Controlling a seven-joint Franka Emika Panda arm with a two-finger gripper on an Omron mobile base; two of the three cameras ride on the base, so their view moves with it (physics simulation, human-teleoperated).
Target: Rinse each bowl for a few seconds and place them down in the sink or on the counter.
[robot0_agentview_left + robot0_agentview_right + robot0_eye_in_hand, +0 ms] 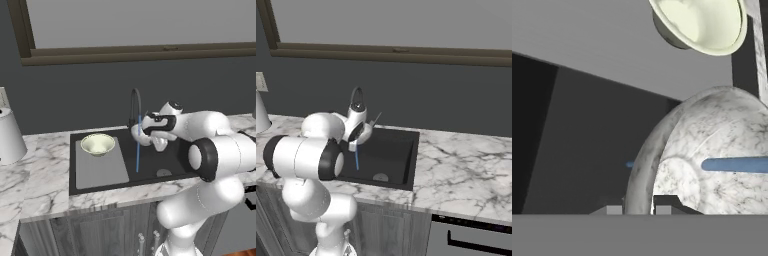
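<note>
Now your hand (638, 210) grips one bowl (707, 160) under the stream; the upper-left bowl (97, 144) waits unrinsed.

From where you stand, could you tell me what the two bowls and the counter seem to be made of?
Held bowl: marbled white-grey, smooth, perhaps stone or glazed ceramic. Bowl on the drainboard: pale cream-green, glossy, likely glazed ceramic. Counter: white with grey veins, looks like polished marble.

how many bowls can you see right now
2. A cream bowl sits on the sink's grey drainboard; a marbled bowl is held in the pincer under the faucet's stream. Others may be hidden.
</note>
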